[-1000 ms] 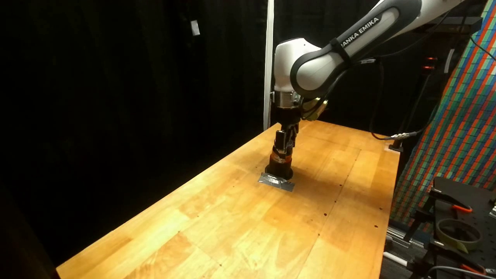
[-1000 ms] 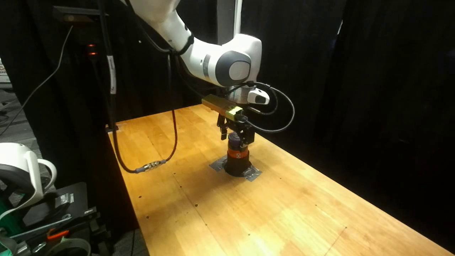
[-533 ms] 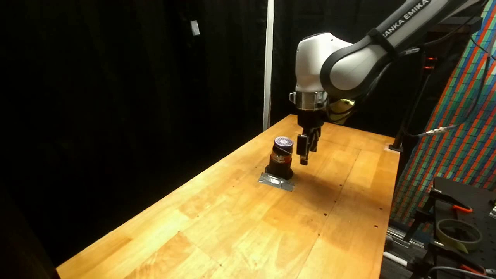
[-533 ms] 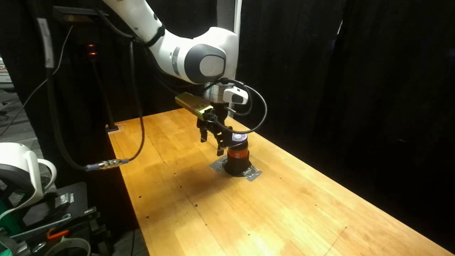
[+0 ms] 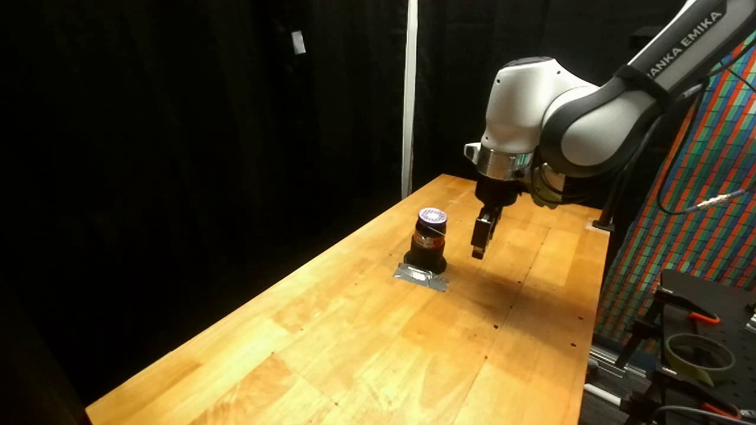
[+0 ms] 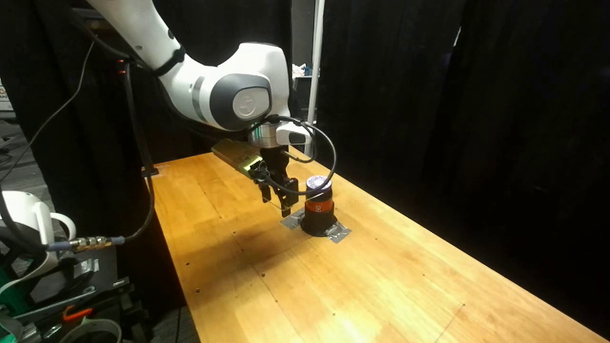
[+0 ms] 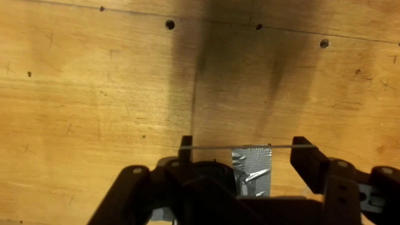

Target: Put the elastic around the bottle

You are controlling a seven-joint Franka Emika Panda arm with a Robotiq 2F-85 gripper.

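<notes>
The bottle (image 5: 429, 242) is small and dark with an orange band and a pale printed top. It stands upright in both exterior views (image 6: 319, 206), in a black base (image 6: 318, 224). My gripper (image 5: 479, 252) is open, slightly tilted, beside the bottle and apart from it; it also shows in the other views (image 6: 276, 205) (image 7: 244, 146). The elastic (image 7: 215, 147) is a thin pale band stretched across both fingertips. In an exterior view a thin line runs from the fingers to the bottle's upper part. In the wrist view the fingers hide most of the bottle.
Grey tape (image 5: 420, 277) fixes the base to the wooden table (image 5: 378, 354); it also shows in the wrist view (image 7: 254, 168). A side cart with a tape roll (image 5: 700, 357) stands beyond the table edge. Black curtains hang behind. The arm's cable (image 6: 333, 147) loops near the bottle.
My gripper has moved from over the bottle's top sideways away from it, with a slight tilt. The bottle is uncovered and has stayed in place.
</notes>
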